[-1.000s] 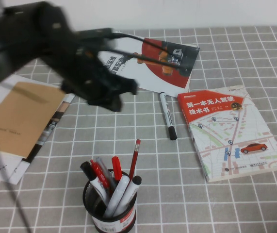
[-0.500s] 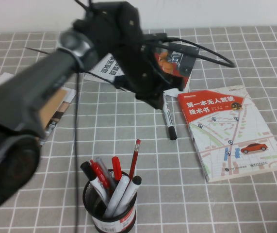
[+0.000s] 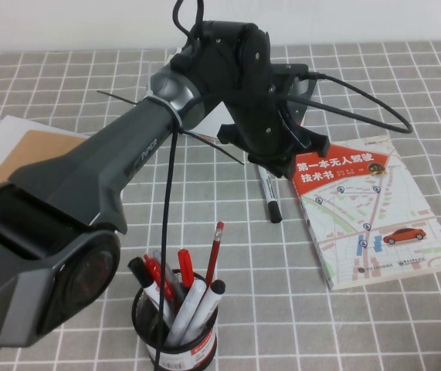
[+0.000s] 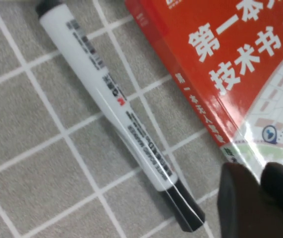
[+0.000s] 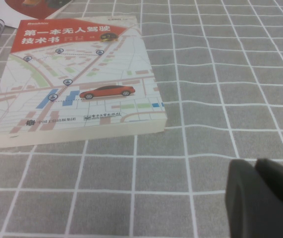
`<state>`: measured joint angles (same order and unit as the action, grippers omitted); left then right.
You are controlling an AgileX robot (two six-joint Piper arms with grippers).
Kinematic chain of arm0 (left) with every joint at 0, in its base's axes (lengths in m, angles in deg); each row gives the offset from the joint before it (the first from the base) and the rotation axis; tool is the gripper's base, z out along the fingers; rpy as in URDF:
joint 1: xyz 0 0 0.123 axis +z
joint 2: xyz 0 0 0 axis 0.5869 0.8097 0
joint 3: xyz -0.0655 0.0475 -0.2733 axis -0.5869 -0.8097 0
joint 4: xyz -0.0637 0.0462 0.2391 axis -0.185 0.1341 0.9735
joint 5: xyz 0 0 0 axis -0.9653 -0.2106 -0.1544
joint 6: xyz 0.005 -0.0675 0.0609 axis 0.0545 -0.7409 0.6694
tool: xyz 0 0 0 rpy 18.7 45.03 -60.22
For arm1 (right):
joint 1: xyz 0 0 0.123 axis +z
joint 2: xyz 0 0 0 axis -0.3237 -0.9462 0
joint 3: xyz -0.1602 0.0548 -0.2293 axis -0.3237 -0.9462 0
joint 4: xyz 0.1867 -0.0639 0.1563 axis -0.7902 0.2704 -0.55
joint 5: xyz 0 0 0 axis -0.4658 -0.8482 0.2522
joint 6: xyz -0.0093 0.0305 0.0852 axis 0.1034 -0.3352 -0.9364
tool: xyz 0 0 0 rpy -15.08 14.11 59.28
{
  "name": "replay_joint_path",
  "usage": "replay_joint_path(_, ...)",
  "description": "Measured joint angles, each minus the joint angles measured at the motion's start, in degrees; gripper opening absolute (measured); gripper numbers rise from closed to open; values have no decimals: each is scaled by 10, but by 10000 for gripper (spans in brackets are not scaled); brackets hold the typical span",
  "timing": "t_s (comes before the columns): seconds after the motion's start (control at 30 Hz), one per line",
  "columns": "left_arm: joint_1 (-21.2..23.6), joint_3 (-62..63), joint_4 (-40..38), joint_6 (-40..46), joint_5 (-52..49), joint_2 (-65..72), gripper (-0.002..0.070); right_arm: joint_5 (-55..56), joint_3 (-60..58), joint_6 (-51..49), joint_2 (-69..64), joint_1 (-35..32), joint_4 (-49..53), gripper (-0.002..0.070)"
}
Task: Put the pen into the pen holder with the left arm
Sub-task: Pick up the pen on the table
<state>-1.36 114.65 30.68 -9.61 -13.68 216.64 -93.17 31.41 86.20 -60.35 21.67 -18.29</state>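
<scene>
**Reaching for the pen, nothing lifted yet**

Standing at the near left, the pen holder (image 3: 175, 325) has other pens but not the pen (image 3: 267, 193), which lies flat beside the red book (image 3: 367, 209). The left gripper (image 3: 282, 158) hovers above it; I cannot tell its finger state. Grasp, carry and drop remain. "Piper" marks the arm. The right gripper (image 5: 265, 198) stays low, right of the book; state unclear.

The pen (image 3: 267, 191) lies flat on the table (image 3: 390, 93), just left of the book (image 3: 369, 210) and well behind the pen holder (image 3: 175, 325) at the near edge. The left gripper (image 3: 276, 158) hangs over the pen's far end — apart from it. The right gripper (image 5: 262, 198) sits low over the table, right of the book — nothing held.
</scene>
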Motion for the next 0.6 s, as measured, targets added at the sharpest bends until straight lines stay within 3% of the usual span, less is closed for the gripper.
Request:
replay_joint_path(0.17,0,2,14,-1,0,2,225,0,0,0,0,0,0,-15)
replay_joint_path(0.23,0,2,32,-22,0,3,260,0,0,0,0,0,0,-15)
replay_joint_path(0.4,1,3,87,-75,0,13,281,0,0,0,0,0,0,-15)
replay_joint_path(0.6,2,3,93,-86,14,37,286,0,0,0,0,0,0,-15)
